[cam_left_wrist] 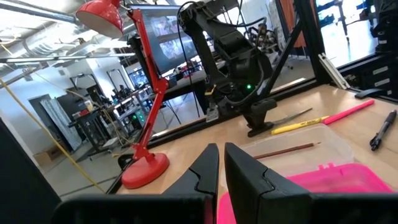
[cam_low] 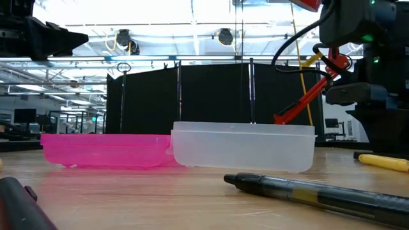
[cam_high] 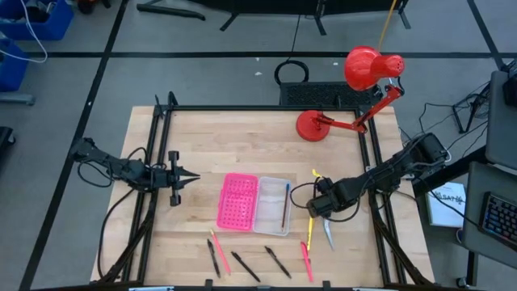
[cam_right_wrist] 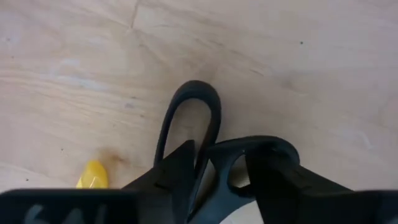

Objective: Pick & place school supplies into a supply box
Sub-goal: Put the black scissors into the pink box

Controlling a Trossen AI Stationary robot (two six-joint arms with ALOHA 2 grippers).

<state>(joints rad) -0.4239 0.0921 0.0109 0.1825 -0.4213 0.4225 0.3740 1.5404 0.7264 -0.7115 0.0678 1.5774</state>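
Beside the supply box [cam_high: 254, 204], right gripper [cam_right_wrist: 214, 180] lowered, closing on scissors [cam_right_wrist: 205, 134] handles, left gripper [cam_high: 187, 177] together.

Worktop [cam_high: 242, 137]: pale wood, black-framed.
Floor [cam_high: 202, 77]: grey, marked with dark lines.
Red desk lamp [cam_high: 355, 89]: stood at the far edge.
Ceiling lights [cam_low: 192, 13]: lit overhead.

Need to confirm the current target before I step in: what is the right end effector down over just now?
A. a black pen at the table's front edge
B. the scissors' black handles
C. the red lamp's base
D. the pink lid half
B: the right wrist view shows the right end effector straddling the scissors at their black handle loops, on bare wood beside the yellow pen.
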